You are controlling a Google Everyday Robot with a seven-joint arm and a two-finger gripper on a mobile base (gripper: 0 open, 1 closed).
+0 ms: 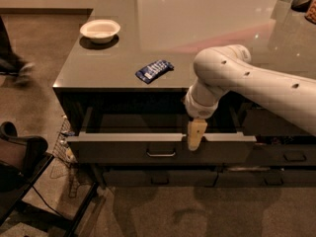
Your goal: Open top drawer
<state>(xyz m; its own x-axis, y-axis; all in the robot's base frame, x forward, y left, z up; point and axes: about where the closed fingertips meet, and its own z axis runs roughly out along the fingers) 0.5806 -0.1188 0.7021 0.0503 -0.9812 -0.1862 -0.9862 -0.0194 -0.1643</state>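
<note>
The top drawer point(123, 152) is a wide dark front with a small bar handle point(161, 154). It stands pulled out from under the grey counter point(197, 28), its pale rim and interior showing. My gripper point(196, 135) hangs from the white arm point(256, 85) at the drawer's top front edge, right of the handle. It points down over the rim.
A white bowl point(100, 30) sits at the counter's back left. A blue packet point(154, 70) lies near the front edge. Shallower dark drawers point(160, 177) lie below. A dark chair point(19, 157) stands at left, with a wire basket point(63, 144) beside the cabinet. A person's legs point(12, 63) pass at far left.
</note>
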